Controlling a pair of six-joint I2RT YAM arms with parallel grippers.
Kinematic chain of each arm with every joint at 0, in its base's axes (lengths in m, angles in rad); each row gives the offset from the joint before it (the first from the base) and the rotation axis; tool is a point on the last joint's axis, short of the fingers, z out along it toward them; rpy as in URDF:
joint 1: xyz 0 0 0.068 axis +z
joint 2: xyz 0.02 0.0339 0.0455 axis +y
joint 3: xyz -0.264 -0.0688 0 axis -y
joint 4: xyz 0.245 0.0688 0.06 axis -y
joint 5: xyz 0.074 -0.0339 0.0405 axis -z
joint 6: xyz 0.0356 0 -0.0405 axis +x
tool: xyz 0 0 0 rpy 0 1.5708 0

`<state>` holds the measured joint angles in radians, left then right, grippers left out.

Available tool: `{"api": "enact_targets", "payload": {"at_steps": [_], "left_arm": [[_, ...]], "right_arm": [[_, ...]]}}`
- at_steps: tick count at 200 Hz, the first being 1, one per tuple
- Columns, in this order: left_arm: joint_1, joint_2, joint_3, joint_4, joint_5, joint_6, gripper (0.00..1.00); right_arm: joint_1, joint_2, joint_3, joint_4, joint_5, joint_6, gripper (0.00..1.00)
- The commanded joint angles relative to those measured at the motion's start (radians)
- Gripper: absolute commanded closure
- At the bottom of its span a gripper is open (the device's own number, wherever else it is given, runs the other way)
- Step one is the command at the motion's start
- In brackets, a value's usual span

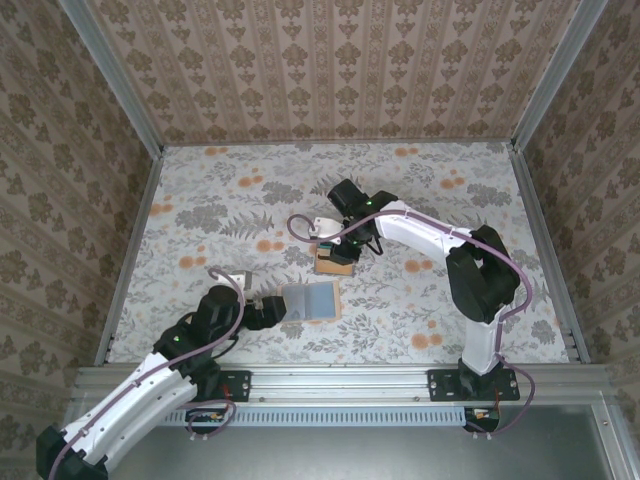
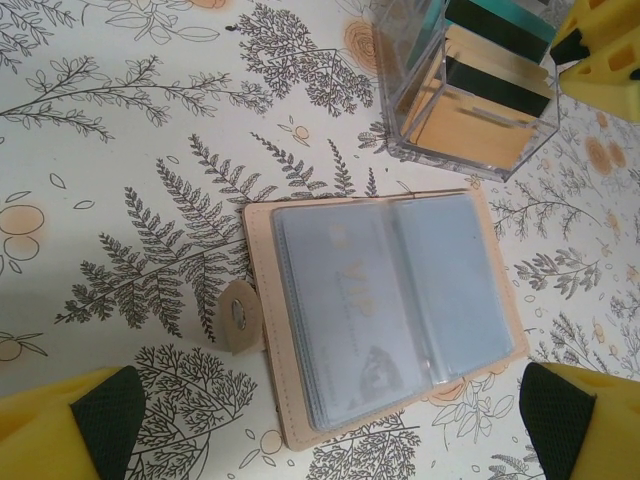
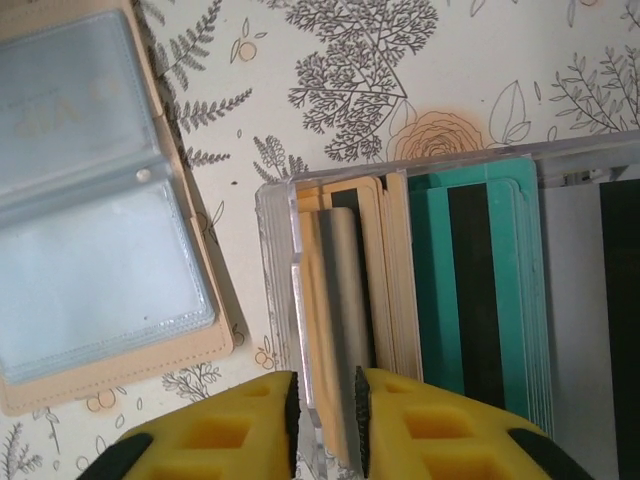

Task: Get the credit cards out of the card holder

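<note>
The card holder lies open on the table, tan rim around grey-blue clear sleeves. A pale card marked VIP shows through its left sleeve. My left gripper hovers at the holder's left edge, open, its yellow fingers wide on either side. Credit cards stand on edge in a clear box: teal ones with a dark stripe and orange-tan ones. My right gripper is over the box, jaws a little apart, with a grey-faced card leaning between them.
The clear box sits just beyond the holder, almost touching its far edge. Patterned walls enclose the floral table at the left, right and back. The holder's tan snap tab sticks out on its left side.
</note>
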<state>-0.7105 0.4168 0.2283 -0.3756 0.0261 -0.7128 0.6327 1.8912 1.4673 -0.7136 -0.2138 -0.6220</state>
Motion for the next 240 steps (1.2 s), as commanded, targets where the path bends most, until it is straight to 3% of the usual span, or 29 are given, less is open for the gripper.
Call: {"api": "enact_targets", "payload": {"at_steps": [1, 47, 83, 147, 190, 240], "left_arm": [[0.01, -0.01, -0.013, -0.017, 0.009, 0.02, 0.0], [0.013, -0.006, -0.016, -0.014, 0.012, 0.019, 0.0], [0.013, 0.01, -0.014, 0.007, 0.039, 0.006, 0.04], [0.001, 0.175, 0.017, 0.124, 0.094, -0.044, 0.36], [-0.058, 0.325, 0.069, 0.185, 0.058, -0.065, 0.56], [-0.11, 0.488, 0.127, 0.203, -0.006, -0.09, 0.7]], "right_arm": [[-0.005, -0.034, 0.006, 0.022, 0.015, 0.016, 0.71], [-0.008, -0.16, -0.103, 0.17, 0.077, 0.101, 0.67], [-0.004, -0.293, -0.2, 0.277, 0.056, 0.353, 0.7], [0.035, -0.466, -0.474, 0.486, 0.016, 0.885, 0.73], [0.12, -0.533, -0.716, 0.7, 0.08, 1.066, 0.75], [0.202, -0.513, -0.854, 0.827, 0.165, 1.213, 0.76]]}}
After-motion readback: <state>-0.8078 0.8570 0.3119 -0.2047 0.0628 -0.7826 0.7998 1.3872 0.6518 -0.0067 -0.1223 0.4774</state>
